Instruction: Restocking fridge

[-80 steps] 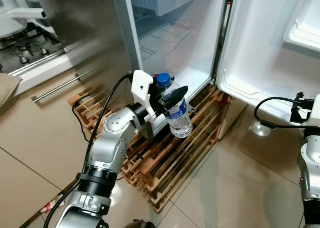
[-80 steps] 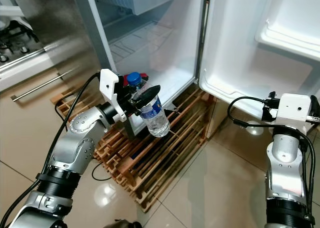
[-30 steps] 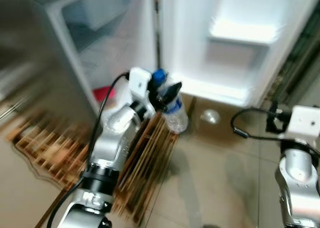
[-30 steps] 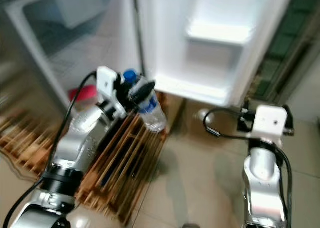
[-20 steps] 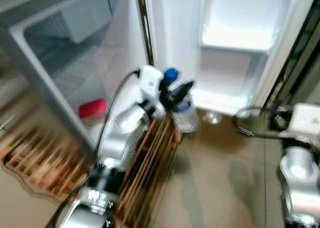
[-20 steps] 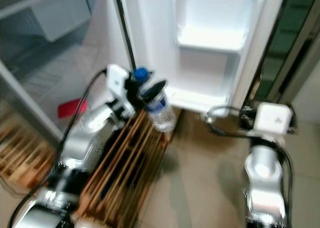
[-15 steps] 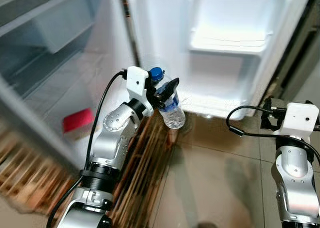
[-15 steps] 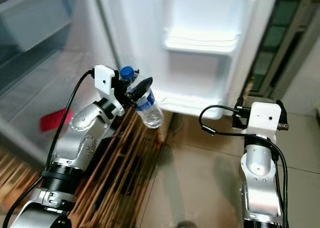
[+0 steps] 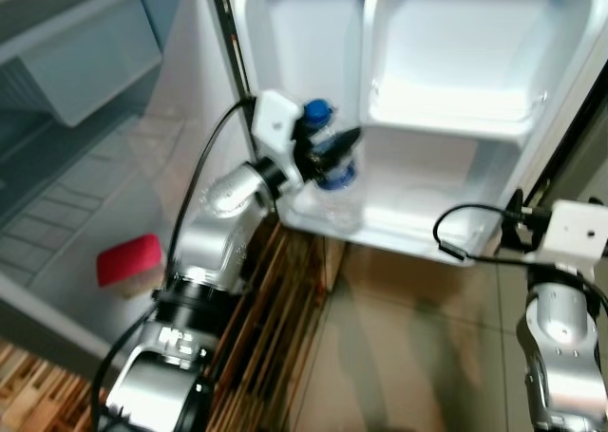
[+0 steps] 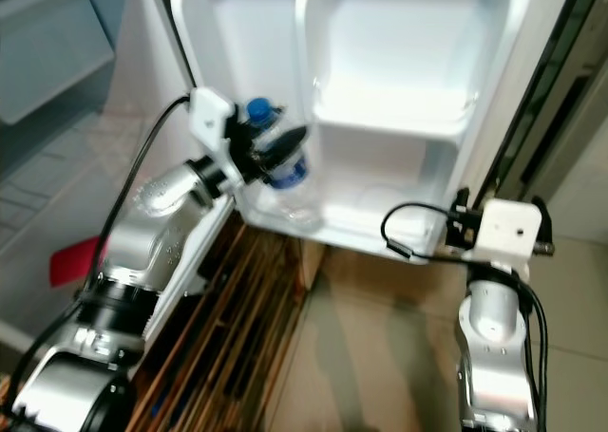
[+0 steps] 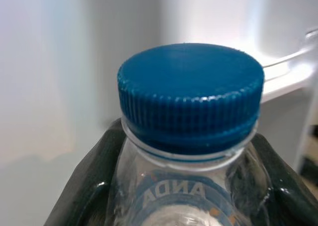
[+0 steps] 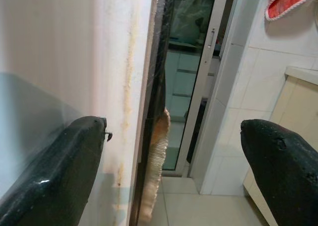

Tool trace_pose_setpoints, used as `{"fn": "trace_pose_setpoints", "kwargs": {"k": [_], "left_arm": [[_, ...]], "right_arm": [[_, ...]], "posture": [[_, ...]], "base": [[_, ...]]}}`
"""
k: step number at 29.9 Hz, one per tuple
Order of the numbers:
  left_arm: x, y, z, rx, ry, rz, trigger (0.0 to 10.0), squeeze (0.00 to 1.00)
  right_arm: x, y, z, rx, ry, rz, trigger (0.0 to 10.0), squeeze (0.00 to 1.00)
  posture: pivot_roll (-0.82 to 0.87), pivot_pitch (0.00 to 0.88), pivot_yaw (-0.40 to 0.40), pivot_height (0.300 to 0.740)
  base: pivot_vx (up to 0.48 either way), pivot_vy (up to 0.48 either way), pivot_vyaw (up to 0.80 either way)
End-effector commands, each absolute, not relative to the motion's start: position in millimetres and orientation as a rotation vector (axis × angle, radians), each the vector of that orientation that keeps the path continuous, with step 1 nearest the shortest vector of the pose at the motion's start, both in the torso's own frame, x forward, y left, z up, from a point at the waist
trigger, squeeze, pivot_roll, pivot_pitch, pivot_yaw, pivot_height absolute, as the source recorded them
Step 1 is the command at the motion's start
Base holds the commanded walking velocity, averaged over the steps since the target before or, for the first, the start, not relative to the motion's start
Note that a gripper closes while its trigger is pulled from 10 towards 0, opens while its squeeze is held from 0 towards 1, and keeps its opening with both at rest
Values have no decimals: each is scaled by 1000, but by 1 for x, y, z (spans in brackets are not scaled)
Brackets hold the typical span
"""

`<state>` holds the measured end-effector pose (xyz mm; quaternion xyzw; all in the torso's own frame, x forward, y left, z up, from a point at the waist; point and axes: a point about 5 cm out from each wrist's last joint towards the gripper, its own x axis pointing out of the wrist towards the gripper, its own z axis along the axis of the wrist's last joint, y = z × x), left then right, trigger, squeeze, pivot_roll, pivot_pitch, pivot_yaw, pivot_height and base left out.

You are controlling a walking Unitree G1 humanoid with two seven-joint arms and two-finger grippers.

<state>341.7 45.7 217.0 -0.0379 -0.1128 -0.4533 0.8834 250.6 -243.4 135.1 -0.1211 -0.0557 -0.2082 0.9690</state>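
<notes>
Clear plastic water bottle with blue cap (image 9: pixel 328 166) clamped in left gripper (image 9: pixel 328 157), at white fridge door's lower shelf (image 9: pixel 418 237). Looks light, slick, squashy; neck grip safest. Right gripper (image 12: pixel 174 151) spread, idle.

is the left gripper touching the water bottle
Touching. In the left wrist view the black fingers press against both sides of the water bottle just under its blue cap; the left gripper holds it at the fridge door.
</notes>
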Motion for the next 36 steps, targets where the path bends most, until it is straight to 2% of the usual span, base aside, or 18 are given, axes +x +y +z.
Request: {"fn": "trace_pose_setpoints", "kwargs": {"k": [1, 7, 13, 16, 17, 27, 32, 36], "left_arm": [[346, 54, 230, -69, -292, -928, 10000, 0], [358, 55, 237, -121, -332, -820, 10000, 0], [375, 68, 237, -96, -402, -529, 10000, 0], [378, 69, 233, -94, -395, -475, 10000, 0], [379, 68, 222, -39, -384, -419, 10000, 0], [372, 55, 201, 147, -424, -390, 10000, 0], [371, 52, 200, 174, -453, -373, 10000, 0], [366, 46, 198, 103, -454, -429, 10000, 0]], "right_arm": [[250, -234, 130, -234, -91, -389, 10000, 0], [246, -233, 129, -229, -92, -393, 10000, 0], [240, -232, 127, -226, -85, -391, 10000, 0], [239, -231, 126, -226, -83, -391, 10000, 0], [237, -229, 125, -225, -75, -388, 10000, 0], [224, -227, 124, -228, -63, -381, 10000, 0], [222, -222, 128, -244, -80, -351, 10000, 0], [218, -219, 130, -244, -83, -345, 10000, 0]], "posture": [[-189, 0, 121, 740], [-200, 0, 129, 740], [-208, 0, 133, 740], [-211, 0, 134, 740], [-219, 0, 139, 740], [-234, 0, 147, 740], [-240, 0, 151, 740], [-251, 0, 162, 740]], "base": [[0, 0, 0], [0, 0, 0], [0, 0, 0], [0, 0, 0], [0, 0, 0], [0, 0, 0], [0, 0, 0], [0, 0, 0]]}}
